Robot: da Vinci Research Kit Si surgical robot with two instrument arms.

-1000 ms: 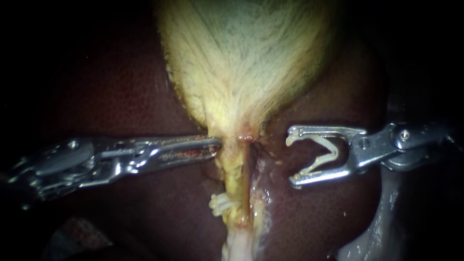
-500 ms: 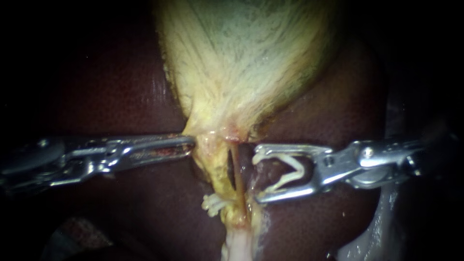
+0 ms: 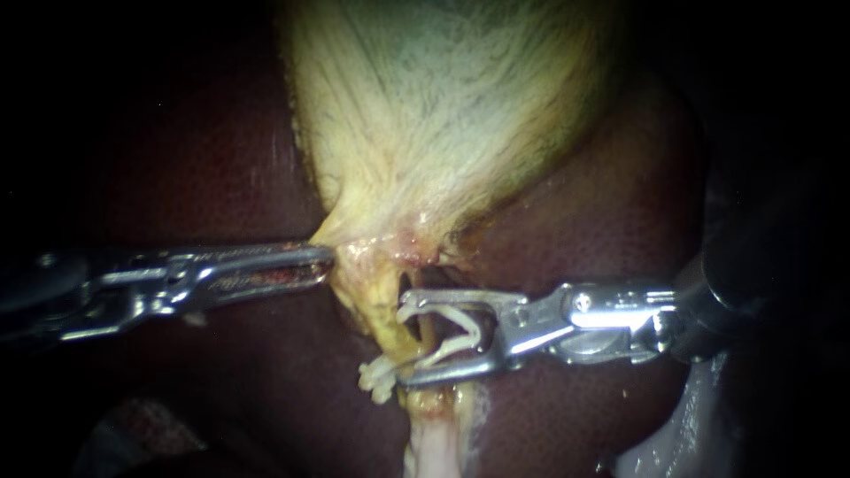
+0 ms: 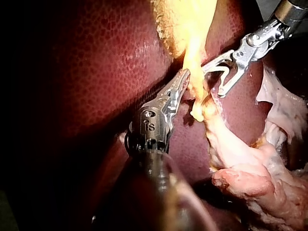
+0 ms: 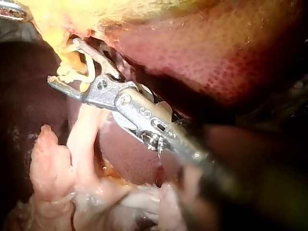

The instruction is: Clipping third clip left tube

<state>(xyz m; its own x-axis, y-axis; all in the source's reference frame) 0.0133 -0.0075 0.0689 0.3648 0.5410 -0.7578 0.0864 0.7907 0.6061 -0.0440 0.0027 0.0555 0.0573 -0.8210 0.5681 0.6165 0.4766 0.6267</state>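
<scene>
The pale yellow gallbladder (image 3: 443,115) narrows down into a yellow tube (image 3: 387,320) over the dark liver (image 3: 221,177). My left instrument (image 3: 326,259) comes in from the left, its jaws shut on the gallbladder's neck, as the left wrist view (image 4: 185,76) also shows. My right instrument (image 3: 405,345) holds an open white clip (image 3: 453,341) between its wide jaws. Those jaws straddle tube tissue just below the neck. A white clip (image 3: 379,376) sits shut on the tube beside the lower jaw. In the right wrist view my right instrument (image 5: 61,61) reaches across the tube.
Pale pink loose tissue (image 4: 250,178) trails away below the tube, also seen as pale tissue (image 5: 53,178) under my right instrument. The liver surrounds the work on both sides. A whitish fold (image 3: 664,443) lies at the lower right.
My right instrument has moved left with its clip, from clear of the tissue to straddling the tube. My left instrument has drawn the gallbladder's neck further left.
</scene>
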